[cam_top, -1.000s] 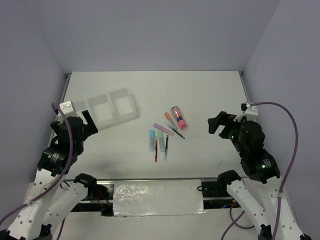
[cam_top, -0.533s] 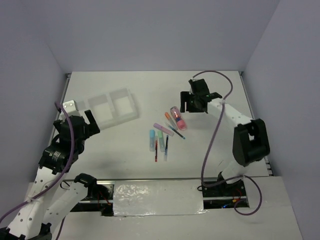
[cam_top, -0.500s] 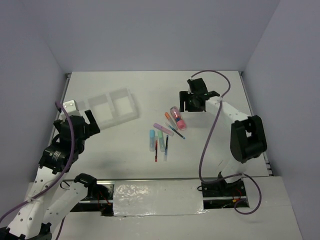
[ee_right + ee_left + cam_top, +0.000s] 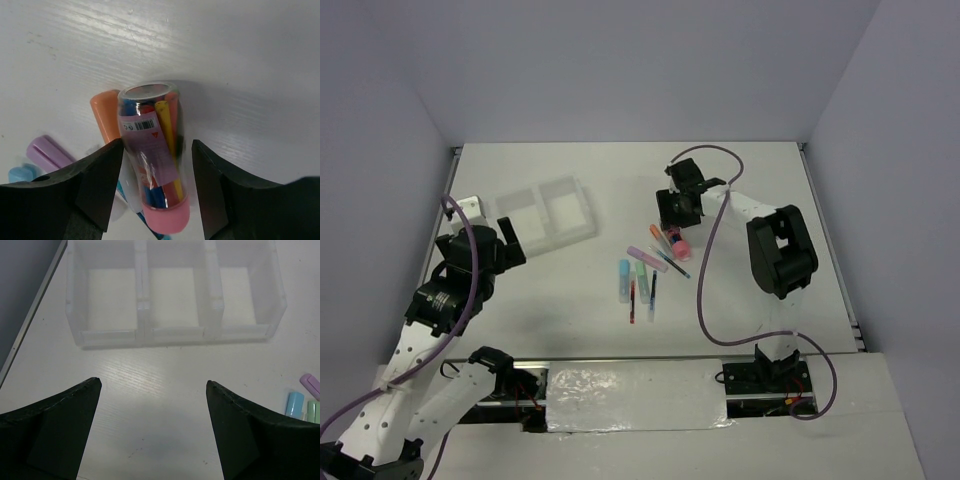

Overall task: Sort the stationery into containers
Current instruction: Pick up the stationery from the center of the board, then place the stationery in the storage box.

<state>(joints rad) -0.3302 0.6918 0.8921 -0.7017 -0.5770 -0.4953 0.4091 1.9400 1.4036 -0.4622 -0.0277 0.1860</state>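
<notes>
Right gripper: jaws part-open, set either side of the clear pink-capped tube. A gap is seen at one finger, so no grip is judged made. The orange highlighter is lain against by the tube's left side, with the lilac highlighter just beyond. Left gripper: held wide and empty, near the tray at the left, whose three compartments are seen bare. Nothing is judged sorted; every item lies loose mid-table, well apart from the tray.

Your right gripper has swung out from the near right edge and now straddles the pink-capped clear tube of pens, jaws narrowed around it. Your left gripper edged toward the tray.
</notes>
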